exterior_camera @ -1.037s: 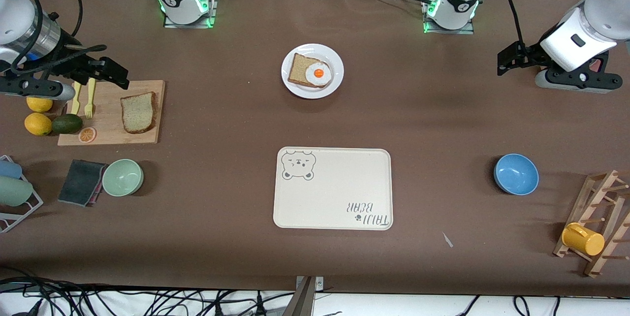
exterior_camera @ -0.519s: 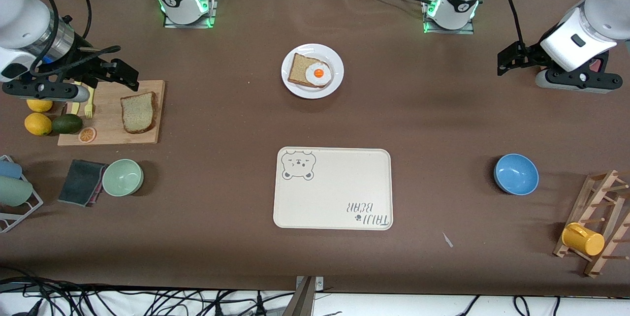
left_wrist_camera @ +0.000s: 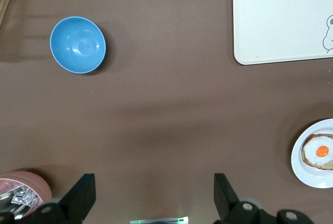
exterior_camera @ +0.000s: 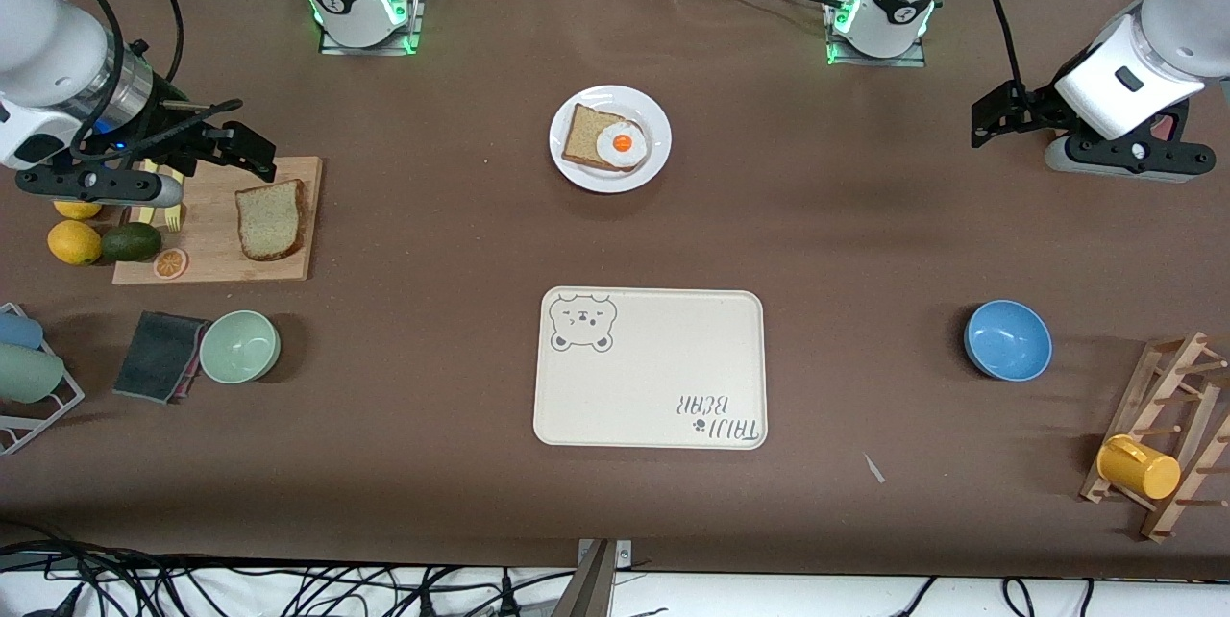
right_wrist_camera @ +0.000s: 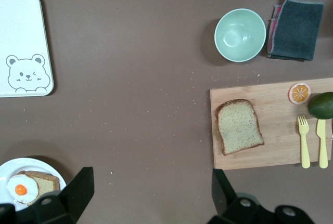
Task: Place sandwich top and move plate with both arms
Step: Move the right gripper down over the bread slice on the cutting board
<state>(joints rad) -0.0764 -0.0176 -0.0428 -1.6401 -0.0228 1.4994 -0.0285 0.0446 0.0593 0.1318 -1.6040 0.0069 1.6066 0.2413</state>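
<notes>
The sandwich top (exterior_camera: 271,219), a bare speckled bread slice, lies on a wooden cutting board (exterior_camera: 216,261) at the right arm's end of the table; it also shows in the right wrist view (right_wrist_camera: 239,126). The white plate (exterior_camera: 615,183) holds a bread slice with a fried egg (exterior_camera: 621,144), and shows in both wrist views (left_wrist_camera: 297,161) (right_wrist_camera: 31,162). My right gripper (exterior_camera: 231,148) (right_wrist_camera: 151,182) is open and empty, in the air over the board's edge beside the bare slice. My left gripper (exterior_camera: 999,112) (left_wrist_camera: 154,187) is open and empty, waiting over the left arm's end of the table.
A cream bear tray (exterior_camera: 653,406) lies nearer the camera than the plate. A blue bowl (exterior_camera: 1007,340), a green bowl (exterior_camera: 240,346) and a dark cloth (exterior_camera: 159,356) stand about. Lemons, an avocado (exterior_camera: 132,241), an orange slice and yellow cutlery sit by the board. A wooden rack holds a yellow cup (exterior_camera: 1139,468).
My right gripper has moved over the cutting board toward the bare bread slice. The left arm, the plate and the bread have not moved.
</notes>
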